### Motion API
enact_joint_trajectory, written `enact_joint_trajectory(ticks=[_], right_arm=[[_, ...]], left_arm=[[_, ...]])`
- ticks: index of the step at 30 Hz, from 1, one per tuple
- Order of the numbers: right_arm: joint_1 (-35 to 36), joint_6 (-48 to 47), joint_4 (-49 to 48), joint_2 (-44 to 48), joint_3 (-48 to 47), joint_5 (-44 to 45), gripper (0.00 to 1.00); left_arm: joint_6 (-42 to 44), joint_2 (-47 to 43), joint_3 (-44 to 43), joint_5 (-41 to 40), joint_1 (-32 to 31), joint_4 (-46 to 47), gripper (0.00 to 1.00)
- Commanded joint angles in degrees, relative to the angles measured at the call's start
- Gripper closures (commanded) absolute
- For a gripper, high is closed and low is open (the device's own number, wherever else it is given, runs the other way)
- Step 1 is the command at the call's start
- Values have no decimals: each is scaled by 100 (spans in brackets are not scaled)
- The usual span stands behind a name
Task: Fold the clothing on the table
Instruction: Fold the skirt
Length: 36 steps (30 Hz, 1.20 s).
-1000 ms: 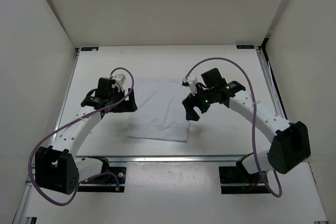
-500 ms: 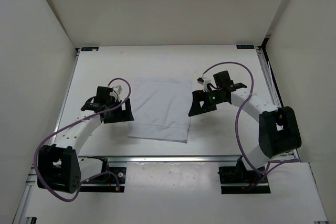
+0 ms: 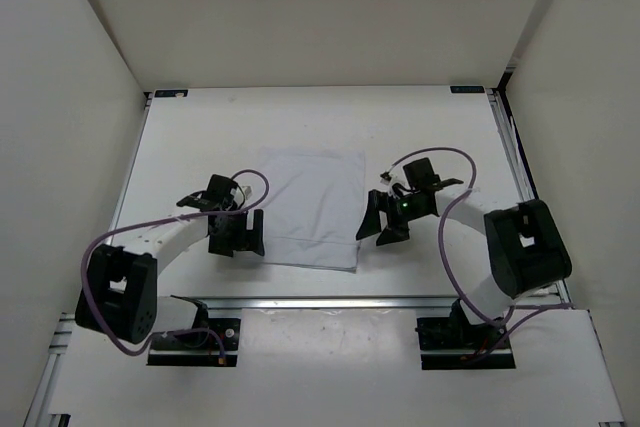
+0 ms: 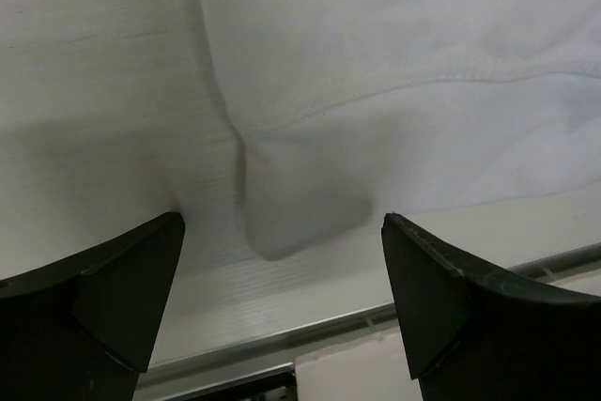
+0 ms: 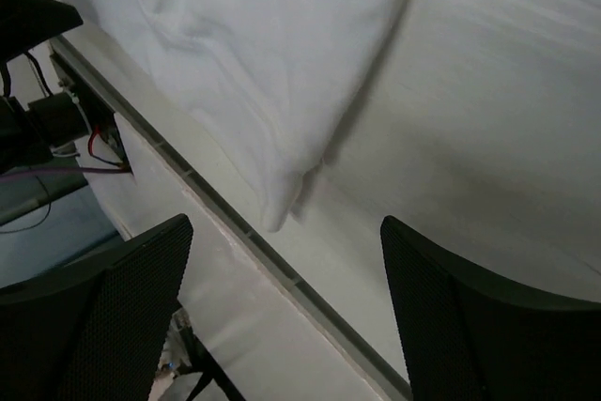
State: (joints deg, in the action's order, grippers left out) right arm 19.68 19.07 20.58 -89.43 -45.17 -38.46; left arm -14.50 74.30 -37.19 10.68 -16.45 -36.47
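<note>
Low over table (image 3: pixel 200 137), flanking clothing (image 3: pixel 315 202) spread flat mid-table: left hand (image 3: pixel 238 235) and right hand (image 3: pixel 378 219), tipped down, wide open, gripping nothing. Visible from wrists: its near corners, one beneath each hand.

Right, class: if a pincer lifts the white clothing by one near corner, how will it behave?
Probably floppy: the clothing shows soft wrinkles and a limp corner, so it should drape, not hold shape. Likely light, since it looks thin. Pushed, it may bunch rather than slide on the table.
</note>
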Motion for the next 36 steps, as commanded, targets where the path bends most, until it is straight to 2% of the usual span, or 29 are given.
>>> enact_joint_trajectory(ticks=[1,3,4,7,9,10,12,17,19,20,23,24,25,28,33,34,35,36], right_arm=[[237,440,-388,-451,-79,-144,16],[255,414,-292,-1187,-473,-372,24],[290,396,-187,-1365,-710,-460,25],[422,413,-307,-1885,-958,-601,15],[589,404,-431,-1868,-976,-479,16],[615,405,-449,-1789,-968,-339,20],[677,413,-423,-1753,-976,-241,26],[555,300,-326,-1859,-897,-347,43],[563,229,-230,-1859,-897,-286,63],[563,255,-221,-1798,-845,-268,68],[493,177,-239,-1570,-731,-127,83],[475,159,-160,-1586,-748,-83,85],[414,54,-133,-1491,-765,13,93],[160,-192,77,-1350,-748,267,100],[-552,-728,534,-1393,-827,392,98],[-684,-868,578,-1402,-853,383,84],[-737,-1061,753,-1393,-897,374,54],[-825,-1298,920,-1384,-976,287,38]], left_arm=[[0,355,-201,-197,150,-220,2],[-9,392,-210,-232,177,-159,1],[-26,383,-192,-250,168,-133,1],[-53,409,-140,-250,230,-89,1],[-35,497,-174,-267,212,-98,1],[-18,506,-157,-216,195,-80,4],[-9,585,-148,-128,90,-45,10],[105,787,-131,241,-122,-45,35],[97,866,-122,312,-227,17,41],[97,875,-122,373,-262,69,43],[-43,919,-113,619,-289,201,65],[-96,972,-104,811,-315,297,69],[-201,998,-69,900,-341,342,76],[-430,1095,-34,1120,-700,605,82],[-1009,1340,-113,1305,-1334,1097,80],[-1089,1446,-174,1323,-1430,1220,79],[-1203,1481,-209,1375,-1466,1238,77],[-1300,1560,-253,1410,-1458,1300,74]])
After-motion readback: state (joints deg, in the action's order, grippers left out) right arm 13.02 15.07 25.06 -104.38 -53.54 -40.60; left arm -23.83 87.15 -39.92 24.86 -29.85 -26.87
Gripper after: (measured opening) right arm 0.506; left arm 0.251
